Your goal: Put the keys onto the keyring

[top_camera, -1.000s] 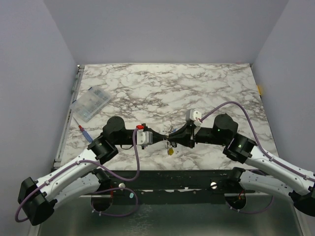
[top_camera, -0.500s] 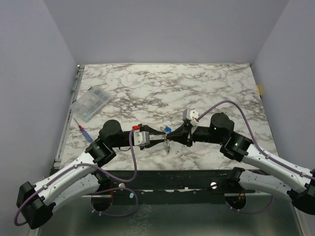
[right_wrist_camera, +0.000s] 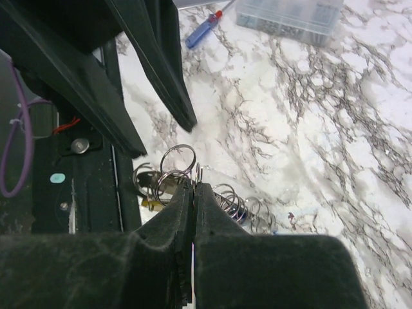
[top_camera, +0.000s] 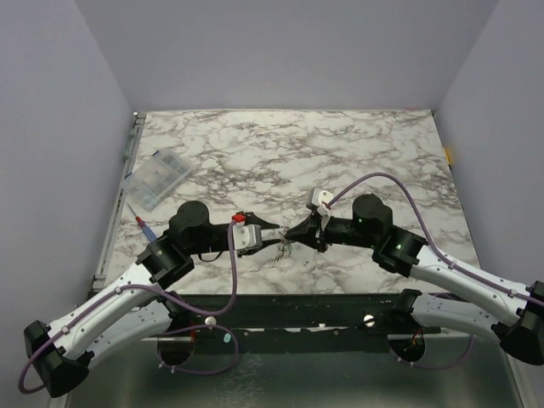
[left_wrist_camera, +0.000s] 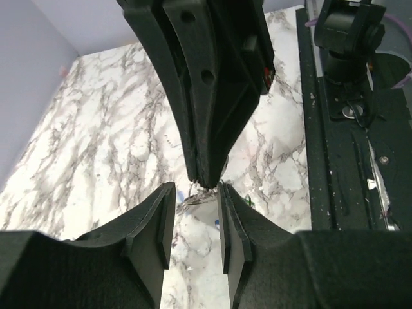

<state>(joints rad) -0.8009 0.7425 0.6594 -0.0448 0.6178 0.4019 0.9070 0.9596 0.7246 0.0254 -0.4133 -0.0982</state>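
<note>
Finds left gripper (top_camera: 275,240) and right gripper (top_camera: 294,235) tip to tip at lower centre of the top view, over the near part of the table (top_camera: 365,153). Notes the right arm shifted toward frame left against a second ago, the left arm drawn along with it, bringing the meeting point nearer centre. Records right jaws pinched fully together on the keyring (right_wrist_camera: 178,148), wire caught at the tips. Records left jaws narrow but parted, ring wire showing in the gap in the left wrist view; no firm grip evident. Locates the keys (right_wrist_camera: 150,188) bundled just beside the ring at the tips; yellow head, dangling clear a second ago, now tucked in. Judges threading under way, not confirmed complete. Farther off, at frame left: screwdriver (top_camera: 144,229), then clear box (top_camera: 159,179), both unmoved.
</note>
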